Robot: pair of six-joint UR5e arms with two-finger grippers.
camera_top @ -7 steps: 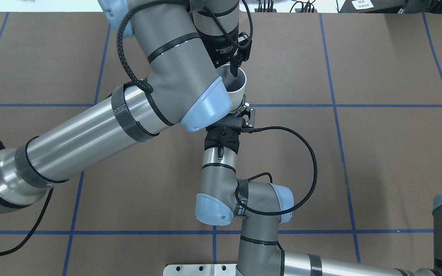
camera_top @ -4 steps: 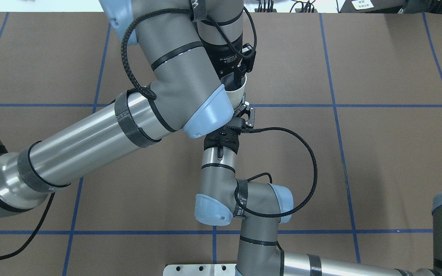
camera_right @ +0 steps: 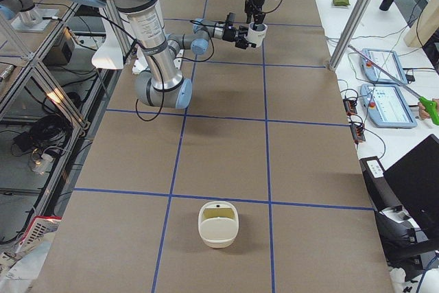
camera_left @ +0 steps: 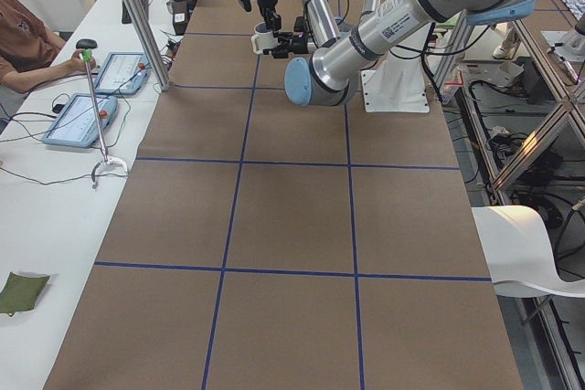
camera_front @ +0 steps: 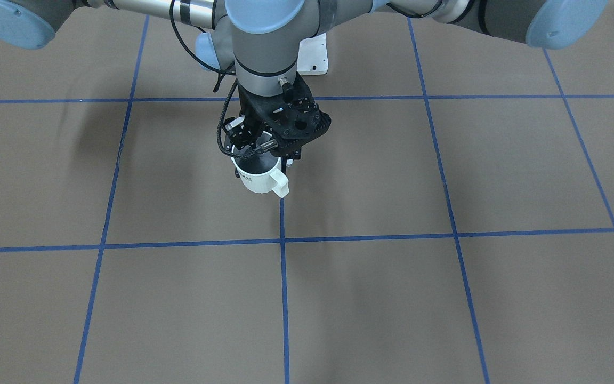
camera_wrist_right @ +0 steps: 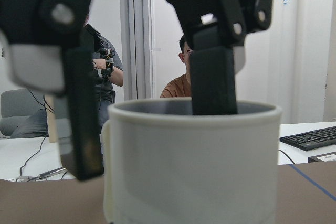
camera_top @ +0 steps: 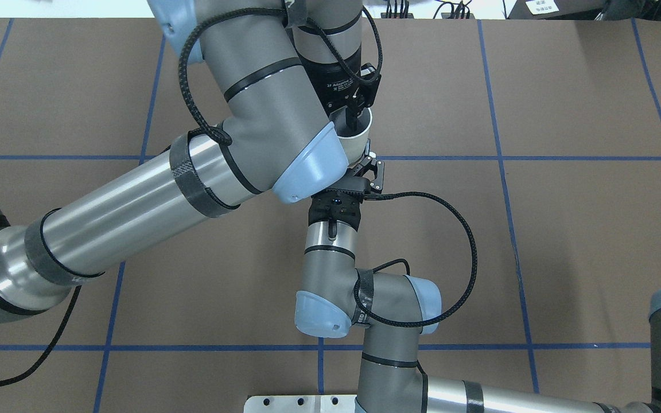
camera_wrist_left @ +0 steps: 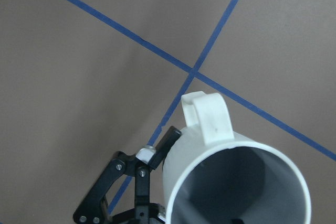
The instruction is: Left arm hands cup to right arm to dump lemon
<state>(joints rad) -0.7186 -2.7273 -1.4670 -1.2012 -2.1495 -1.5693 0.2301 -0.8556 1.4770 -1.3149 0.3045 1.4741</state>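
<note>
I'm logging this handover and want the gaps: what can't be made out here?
Lemon: the cup's floor is cut off by the left wrist view's lower edge; overhead, the left gripper blocks its mouth.
Right gripper's hold: overhead, the left arm covers it; right wrist view's lower edge cuts it off.

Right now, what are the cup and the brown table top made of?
The cup looks like glazed ceramic, though plastic is possible: smooth cream-white outside, thick rim, grey inside. The table top looks covered in matt brown paper or card: flat, with no shine.
</note>
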